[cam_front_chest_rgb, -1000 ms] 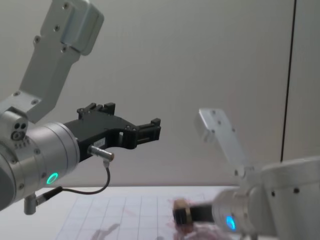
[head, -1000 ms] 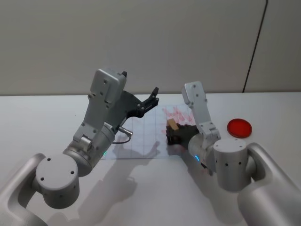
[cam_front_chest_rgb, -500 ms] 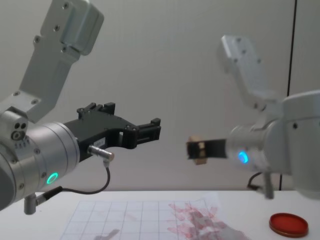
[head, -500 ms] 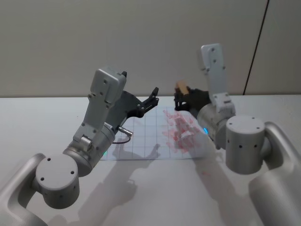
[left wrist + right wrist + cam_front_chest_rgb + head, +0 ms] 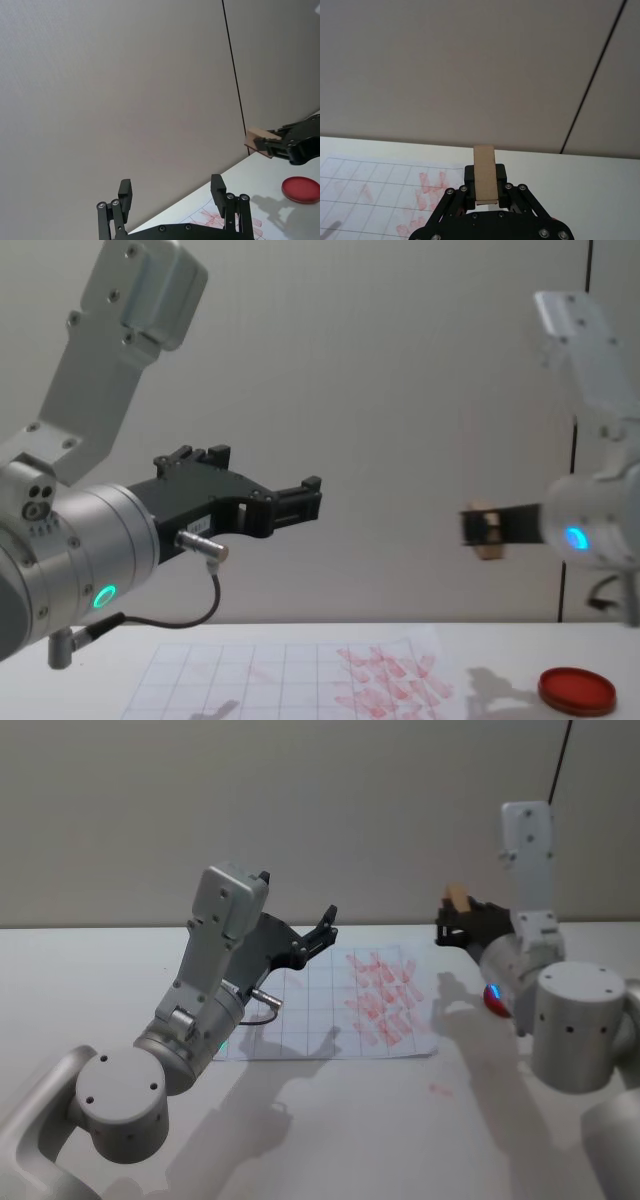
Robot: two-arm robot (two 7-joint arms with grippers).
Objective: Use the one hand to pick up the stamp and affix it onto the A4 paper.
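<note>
Tan wooden stamp (image 5: 487,536) block clamped in right end effector (image 5: 480,528), gridded A4 paper (image 5: 320,1020) below, left end effector (image 5: 172,192) parted

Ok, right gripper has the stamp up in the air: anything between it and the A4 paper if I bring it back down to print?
Nothing visible. The right gripper holds the stamp high, past the A4 paper's right edge. The left gripper hovers open above the paper's left part, away from the prints.

Plain beige wall (image 5: 300,810), white tabletop (image 5: 90,990)

red ink pad (image 5: 577,691) (round), white table (image 5: 90,980)
</note>
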